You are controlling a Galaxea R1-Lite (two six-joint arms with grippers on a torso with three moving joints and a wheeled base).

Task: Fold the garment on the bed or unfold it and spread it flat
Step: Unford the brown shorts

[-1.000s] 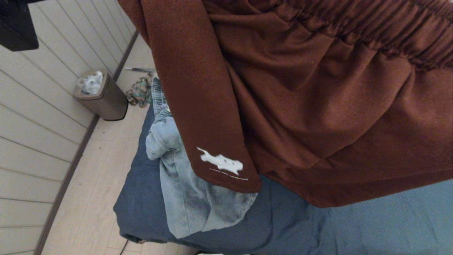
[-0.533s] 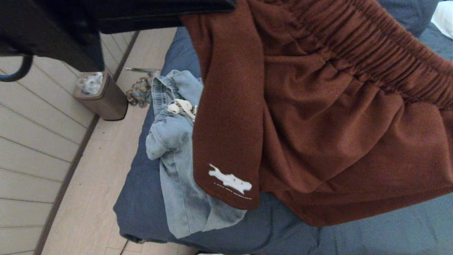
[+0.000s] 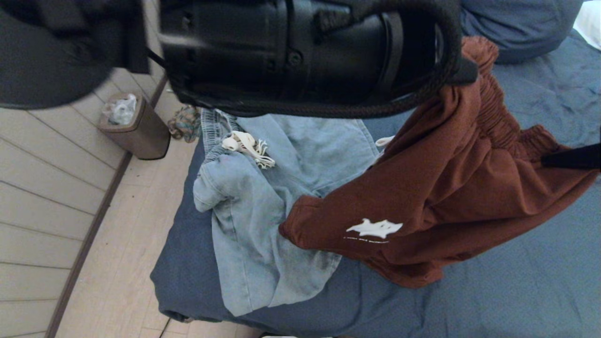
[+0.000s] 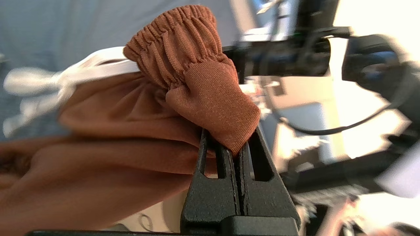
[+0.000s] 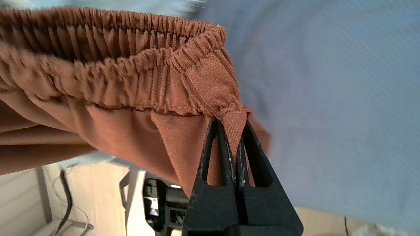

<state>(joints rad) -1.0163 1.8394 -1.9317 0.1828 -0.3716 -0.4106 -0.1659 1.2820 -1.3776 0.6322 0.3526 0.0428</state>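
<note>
slate-blue cover on the bed [image 3: 516,291], wrinkly and soft, so anything laid down drags on it. the rust-brown shorts [image 3: 450,197] hang half draped over the bed and over pale jeans [image 3: 263,234]; light, floppy knit, no stiffness. best hold is the elastic waistband [image 5: 131,72]. left gripper [image 4: 236,151] is pinched tight on one waistband corner, right gripper [image 5: 237,139] clamped on the other.

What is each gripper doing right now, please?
Left gripper: shut on the rust-brown elastic-waisted shorts.
Right gripper: shut on the same shorts' waistband.
</note>
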